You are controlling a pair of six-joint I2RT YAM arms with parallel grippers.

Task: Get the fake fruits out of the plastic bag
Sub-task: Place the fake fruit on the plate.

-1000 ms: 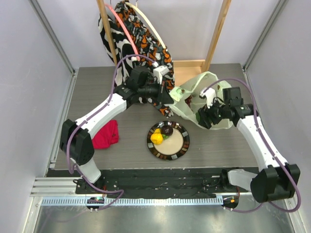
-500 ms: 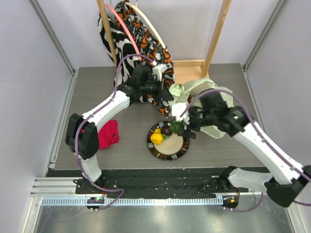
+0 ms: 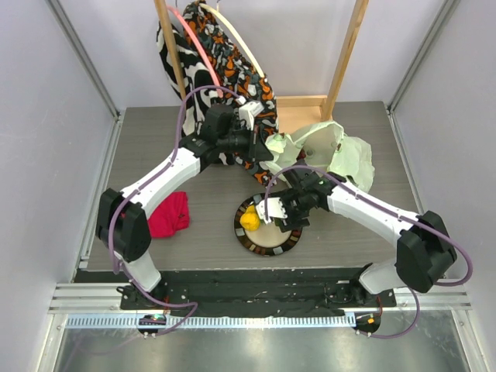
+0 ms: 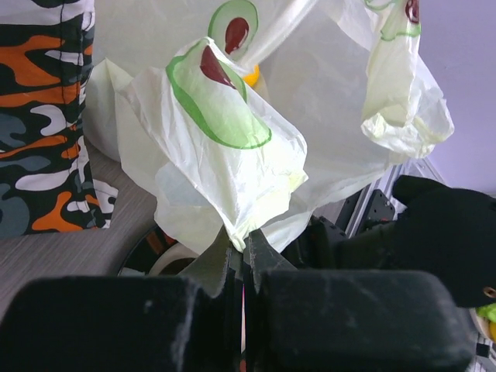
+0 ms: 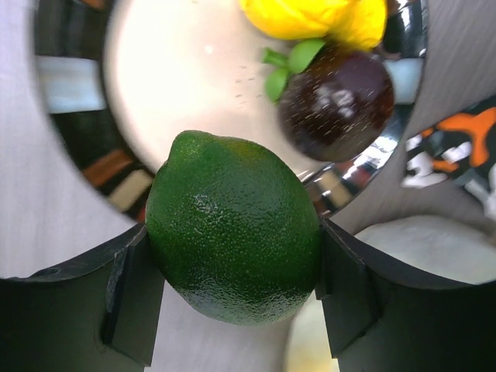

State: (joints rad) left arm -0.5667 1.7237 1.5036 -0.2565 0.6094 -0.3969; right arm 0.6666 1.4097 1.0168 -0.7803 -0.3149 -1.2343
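The fake fruits are partly out. A glossy yellow plastic lemon (image 3: 249, 220) and a dark purple-brown round fruit (image 5: 335, 105) lie on the round dark-rimmed plate (image 3: 256, 248) on the grey bench (image 3: 147, 155). The right hand (image 5: 232, 271) grips a green plastic lime (image 5: 232, 225) between wide-set fingers just above the plate, not yet set down. The thin pale green-white plastic bag (image 3: 341, 155) sits behind the plate, a fold of it pinched in the fully closed left hand (image 4: 239, 260) and held up. A spot of orange-yellow (image 4: 251, 75) shows inside the bag, likely another fruit, so more probably remains to fetch.
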